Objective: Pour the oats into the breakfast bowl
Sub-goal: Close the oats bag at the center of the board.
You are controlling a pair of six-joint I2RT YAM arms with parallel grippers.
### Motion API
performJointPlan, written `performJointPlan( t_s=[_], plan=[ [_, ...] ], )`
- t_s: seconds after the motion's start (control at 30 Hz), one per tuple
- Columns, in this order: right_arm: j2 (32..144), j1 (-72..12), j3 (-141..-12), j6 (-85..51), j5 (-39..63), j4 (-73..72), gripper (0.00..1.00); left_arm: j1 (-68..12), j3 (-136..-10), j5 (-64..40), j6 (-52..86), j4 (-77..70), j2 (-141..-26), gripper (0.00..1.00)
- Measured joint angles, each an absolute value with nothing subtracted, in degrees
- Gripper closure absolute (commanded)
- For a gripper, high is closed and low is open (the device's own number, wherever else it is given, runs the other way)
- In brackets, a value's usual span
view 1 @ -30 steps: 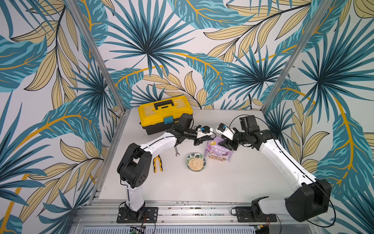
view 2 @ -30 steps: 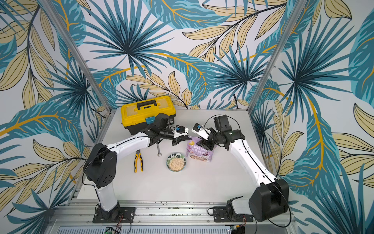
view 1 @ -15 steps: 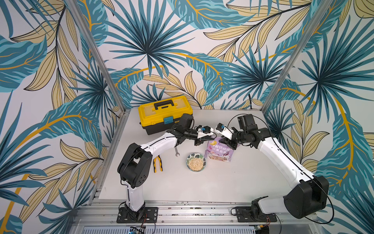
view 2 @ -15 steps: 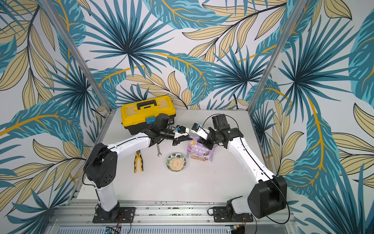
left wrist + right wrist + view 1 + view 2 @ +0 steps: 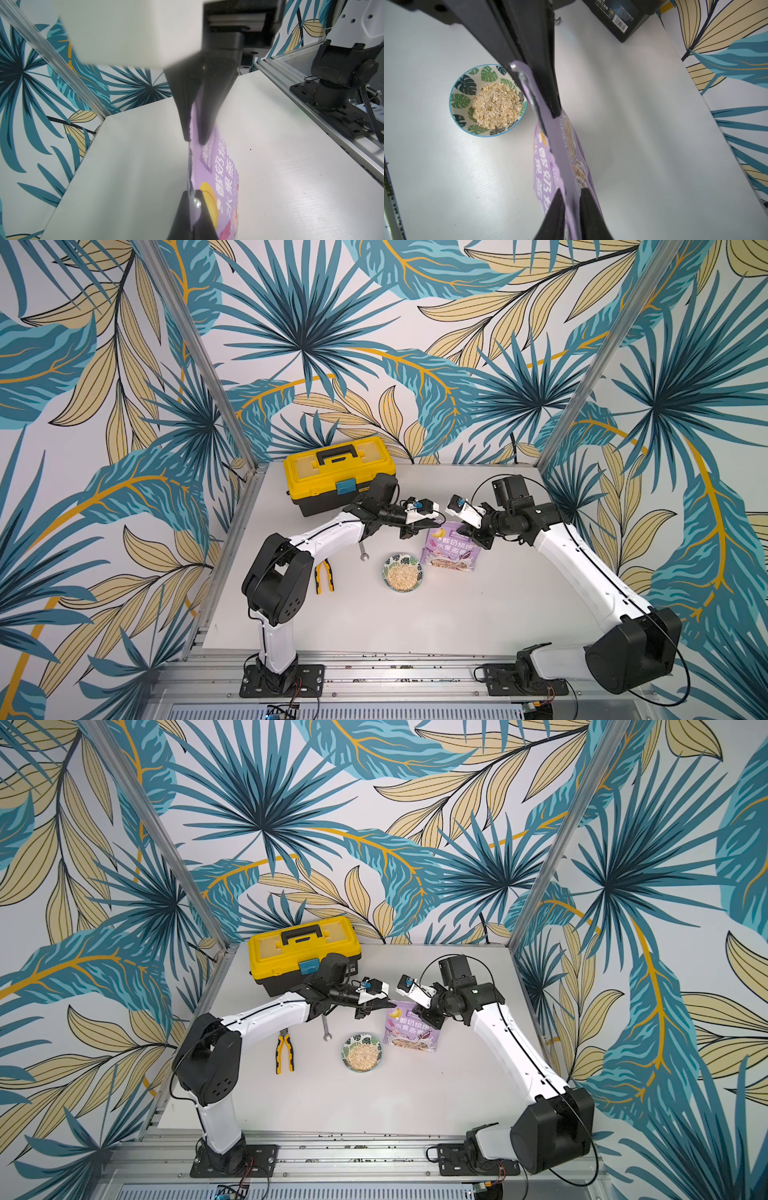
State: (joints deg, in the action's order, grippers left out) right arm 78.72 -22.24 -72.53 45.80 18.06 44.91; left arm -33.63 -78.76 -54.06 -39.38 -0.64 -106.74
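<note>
Top views, both: pouch (image 5: 451, 549) upright mid-worktop; bowl (image 5: 402, 559) holding oats (image 5: 402, 576) just beside it, nearer the front edge. Left wrist: left gripper (image 5: 194, 141) pinches pouch's top edge. Right wrist: right gripper (image 5: 571, 192) pinches same edge, other end.

right gripper (image 5: 572, 193) closes on the pouch (image 5: 451, 549)

a second ago the right gripper stands with its jaws wider apart at the top edge of the lilac pouch. now they are drawn in, and its fingers (image 5: 180, 218) pinch that edge from both sides. in both top views the gripper itself shifts only a little between then and now.
</note>
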Motion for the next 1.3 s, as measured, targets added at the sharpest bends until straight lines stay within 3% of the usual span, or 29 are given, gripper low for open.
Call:
performJointPlan(
  t_s=[0.07,0.17,0.23,0.3,0.37,0.5,0.57,0.63,0.67,0.73,0.8,0.9,1.0,1.07,1.17,1.3],
  plan=[
    [78.65,-21.43,-72.53,45.69,17.3,45.28,0.78,-33.63,-78.76,-54.0,-39.44,-0.64,-106.74,1.0],
    [78.3,-20.97,-71.99,46.26,16.99,45.5,1.0,-33.63,-78.76,-53.71,-39.64,-0.62,-106.74,1.0],
    [77.91,-20.97,-71.68,46.24,17.02,45.82,1.0,-33.63,-78.74,-53.43,-39.86,-0.62,-106.74,1.0],
    [77.54,-20.86,-71.44,46.0,16.93,46.04,0.75,-33.65,-78.74,-53.36,-40.1,-0.64,-106.74,1.0],
    [77.14,-20.34,-71.26,46.04,16.12,46.0,0.72,-33.69,-78.7,-53.58,-40.23,-0.6,-106.74,1.0],
    [76.05,-18.72,-70.81,46.3,15.59,46.26,0.99,-33.67,-78.59,-53.58,-40.36,-0.67,-106.74,1.0],
    [75.68,-18.72,-70.41,46.59,15.68,46.57,1.0,-33.67,-78.56,-53.39,-40.47,-0.69,-106.74,1.0],
    [75.31,-18.72,-70.06,46.28,15.62,46.54,0.71,-33.67,-78.52,-53.41,-40.47,-0.71,-106.74,1.0],
    [75.18,-18.7,-69.95,46.13,15.29,46.54,0.64,-33.67,-78.5,-53.54,-40.47,-0.71,-106.74,1.0],
    [74.76,-17.91,-69.73,46.19,14.06,46.37,0.62,-33.52,-78.35,-53.91,-40.47,-0.69,-106.72,1.0],
    [74.24,-16.99,-69.47,46.06,13.3,46.35,0.72,-33.34,-78.24,-54.06,-40.47,-0.71,-106.72,1.0],
    [73.49,-16.51,-68.88,46.13,12.86,46.41,0.98,-33.19,-78.0,-54.04,-40.47,-0.89,-106.61,1.0],
    [73.45,-16.6,-68.79,46.48,13.47,46.65,1.0,-33.06,-77.6,-53.8,-40.47,-1.1,-106.26,1.0],
    [73.45,-16.58,-68.79,46.39,14.22,46.65,1.0,-33.01,-77.19,-53.93,-39.72,-1.89,-106.17,0.84],
    [73.47,-16.32,-68.79,46.33,15.64,46.89,1.0,-33.45,-76.97,-54.33,-38.5,-2.85,-106.17,0.72],
    [73.82,-16.34,-68.9,46.3,16.8,47.29,1.0,-35.38,-77.12,-54.13,-38.72,-3.46,-106.34,0.71]
  ],
)
